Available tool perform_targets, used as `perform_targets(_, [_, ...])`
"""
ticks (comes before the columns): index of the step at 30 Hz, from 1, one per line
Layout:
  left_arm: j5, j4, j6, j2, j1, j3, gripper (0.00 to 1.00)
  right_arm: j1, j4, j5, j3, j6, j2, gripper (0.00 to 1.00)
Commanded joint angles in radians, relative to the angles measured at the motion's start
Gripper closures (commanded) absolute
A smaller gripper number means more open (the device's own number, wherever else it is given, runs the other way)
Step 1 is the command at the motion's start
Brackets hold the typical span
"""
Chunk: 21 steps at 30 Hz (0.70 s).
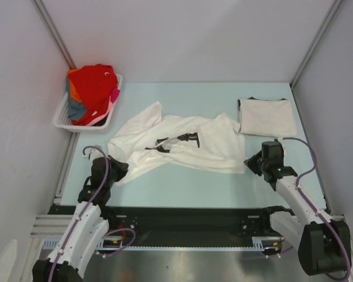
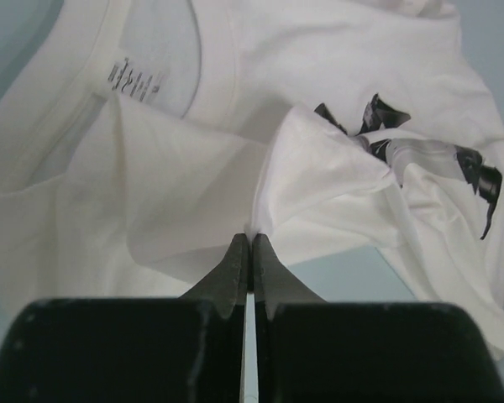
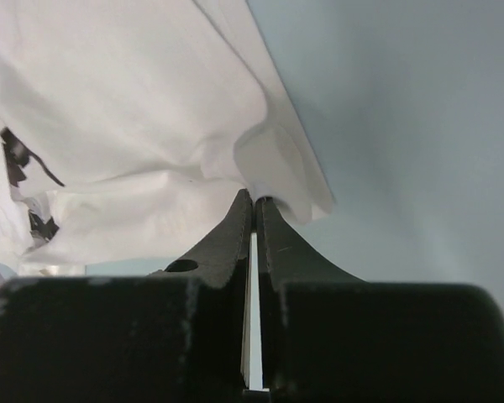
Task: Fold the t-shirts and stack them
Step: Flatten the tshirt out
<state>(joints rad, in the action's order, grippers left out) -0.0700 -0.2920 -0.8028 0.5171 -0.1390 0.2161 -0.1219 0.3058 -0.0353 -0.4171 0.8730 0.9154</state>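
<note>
Now: left pincer [image 2: 250, 237] together, black fingers pressed flat against each other, with a raised fold of the white cloth t-shirt with small black chest prints [image 2: 151, 176] nipped at their tips. Beyond the pinched fold, up and to the left in the left wrist view, lie the shirt's collar and a printed neck label [image 2: 131, 80]. The black prints [image 2: 386, 126] are crumpled off to the right of the fold.

Right pincer [image 3: 254, 198] likewise together, clamped on the same shirt's edge where the cloth bunches into a small peak. Bare pale blue worktop [image 3: 403, 101] shows to the right of it.

From above, the left pincer sits at the shirt's near-left corner and the right pincer at its near-right edge. The shirt is spread wide but rumpled across the middle of the worktop, prints facing up near its centre.

Further out, a plain off-white t-shirt [image 1: 266, 116], folded into a neat rectangle, lies flat at the far right, just beside the printed shirt's far-right corner. Whether the two touch cannot be told.

At the far left stands a white slatted plastic basket [image 1: 60, 119] holding a heap. A red t-shirt [image 1: 94, 82] is on top, with an orange t-shirt [image 1: 70, 89], a blue-grey t-shirt [image 1: 75, 109] and a pink t-shirt [image 1: 114, 95] showing at its edges.
</note>
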Motion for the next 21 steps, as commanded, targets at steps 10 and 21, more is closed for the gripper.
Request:
perform_targets(10, [-0.025,0.116,0.114,0.296,0.002,0.604,1.0,0.039,-0.03,0.195,-0.543,-0.117,0.209,1.0])
perform_targets(21, [0.03,-0.065,0.198,0.238,0.039,1.25,1.0,0.085,0.004,0.299,-0.871,-0.167,-0.067,1.0])
